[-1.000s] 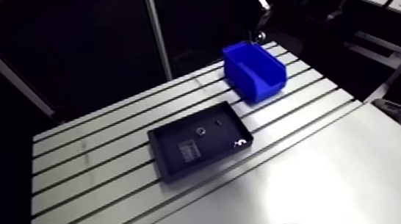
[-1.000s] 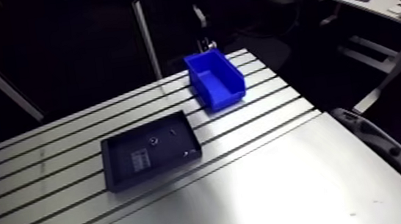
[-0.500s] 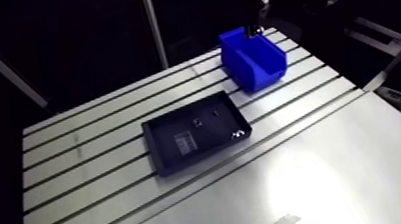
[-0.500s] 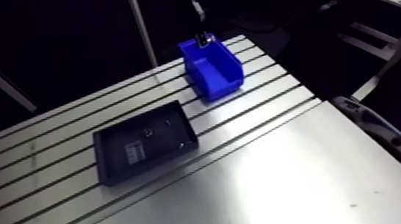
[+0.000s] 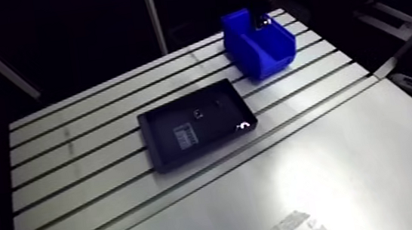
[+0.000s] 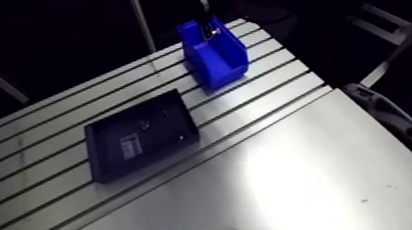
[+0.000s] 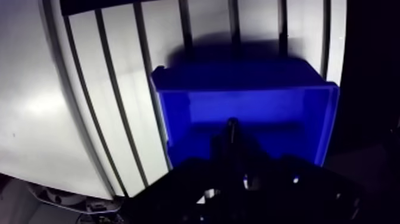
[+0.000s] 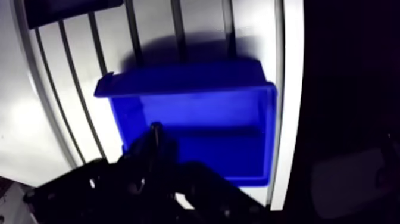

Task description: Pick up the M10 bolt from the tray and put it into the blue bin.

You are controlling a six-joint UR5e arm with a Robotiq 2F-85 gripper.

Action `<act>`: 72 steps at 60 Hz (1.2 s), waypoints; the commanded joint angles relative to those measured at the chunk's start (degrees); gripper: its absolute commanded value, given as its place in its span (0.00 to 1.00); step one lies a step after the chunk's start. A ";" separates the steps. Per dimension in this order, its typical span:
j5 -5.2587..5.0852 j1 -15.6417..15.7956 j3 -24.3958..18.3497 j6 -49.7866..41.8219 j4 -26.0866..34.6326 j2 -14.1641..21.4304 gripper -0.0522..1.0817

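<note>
One end effector (image 7: pixel 232 131) hangs over the blue bin (image 7: pixel 238 82).

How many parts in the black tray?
3: a dark part near the middle of the black tray, a second dark part beside it toward the blue bin, a shiny part at its edge. Dim; more may hide.

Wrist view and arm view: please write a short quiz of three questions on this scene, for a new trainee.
1. True or false: the black tray lies inside the blue bin.
2. The gripper hangs over: A the tray, B the blue bin, C a red box.
3. How many bins stand on the table?
Key: 1 false; 2 B; 3 one.
</note>
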State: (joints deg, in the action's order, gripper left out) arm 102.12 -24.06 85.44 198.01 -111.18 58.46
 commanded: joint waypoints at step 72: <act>0.14 -0.99 -0.41 -1.59 -1.63 -6.04 0.98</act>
State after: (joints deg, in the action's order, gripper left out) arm 102.24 -24.90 85.20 196.49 -112.76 52.75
